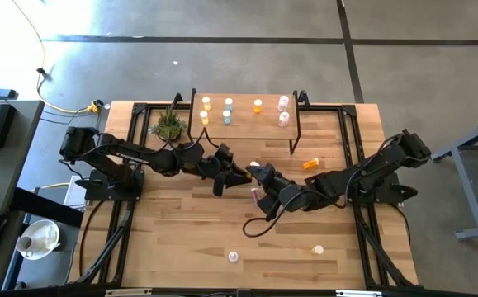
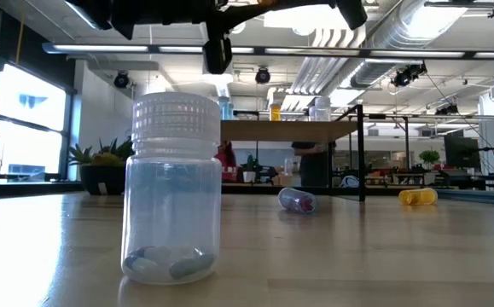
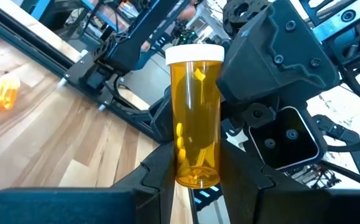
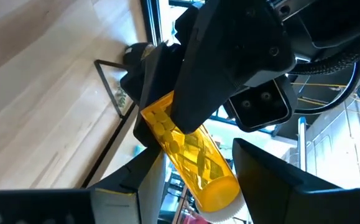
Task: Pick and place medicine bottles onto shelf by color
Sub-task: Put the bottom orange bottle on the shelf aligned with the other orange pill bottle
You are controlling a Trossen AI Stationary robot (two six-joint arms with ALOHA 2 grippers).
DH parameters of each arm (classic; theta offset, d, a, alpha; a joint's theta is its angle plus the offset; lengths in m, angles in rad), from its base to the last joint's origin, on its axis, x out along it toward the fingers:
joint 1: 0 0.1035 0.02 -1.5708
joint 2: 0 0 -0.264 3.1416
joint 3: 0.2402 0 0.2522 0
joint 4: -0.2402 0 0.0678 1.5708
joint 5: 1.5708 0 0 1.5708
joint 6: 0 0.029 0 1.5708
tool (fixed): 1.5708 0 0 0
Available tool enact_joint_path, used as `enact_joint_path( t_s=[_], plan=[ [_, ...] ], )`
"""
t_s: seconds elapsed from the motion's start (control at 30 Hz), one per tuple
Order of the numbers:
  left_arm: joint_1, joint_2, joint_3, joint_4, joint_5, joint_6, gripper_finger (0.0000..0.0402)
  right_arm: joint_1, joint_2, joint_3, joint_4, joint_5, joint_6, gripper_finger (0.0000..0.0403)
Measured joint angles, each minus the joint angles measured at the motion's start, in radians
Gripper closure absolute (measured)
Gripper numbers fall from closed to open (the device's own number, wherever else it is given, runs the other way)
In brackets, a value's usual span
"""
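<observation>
A handover between the arms looks to be the step in hand, above the middle of the big light-wood tabletop (image 1: 181,247): the two dark arms meet there, a little toward six o'clock from the low light-wood shelf on thin black legs (image 1: 243,125), which stands at twelve o'clock and already carries a row of small white-capped bottles. The left gripper (image 3: 195,168) is clamped tight on the base of a tall amber-yellow medicine bottle with a white cap (image 3: 196,118), holding it out between the fingers of the right gripper (image 4: 195,168), whose jaws stand wide on either side of the bottle's cap end without pressing it (whether they graze it I cannot tell). By my reading, the next move calls for a clean parting of the two grippers, then carrying the bottle toward twelve o'clock to the yellow ones at the shelf's ten o'clock end. Other bottles lie loose on the table, among them an orange one (image 1: 311,164) at about two o'clock.
</observation>
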Motion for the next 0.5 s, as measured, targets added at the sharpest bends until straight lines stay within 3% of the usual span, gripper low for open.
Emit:
enact_joint_path(
  t_s=[0.5],
  plan=[
    [0.002,0.001,0.001,-0.036,0.037,-0.049,0.0309,-0.015,0.000,0.000,-0.003,-0.078,-0.155,0.0229]
  ],
)
